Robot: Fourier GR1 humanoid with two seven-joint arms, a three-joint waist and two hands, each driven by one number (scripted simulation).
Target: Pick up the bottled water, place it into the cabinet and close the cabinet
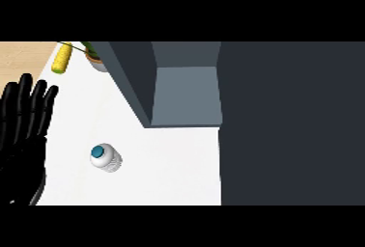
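Smooth white counter point(171, 164), ribbed pale bottled water point(107, 158) upright near left, round teal cap, glossy black left hand point(25, 125) at left edge, fingers straight and spread, boxy dark grey cabinet point(185, 91) open, yellow corn cob point(63, 60) far left.

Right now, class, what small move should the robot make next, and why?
Probably move the left hand right toward the bottled water: the bottle stands untouched on the counter, that hand is open to its left, and the cabinet already appears open.
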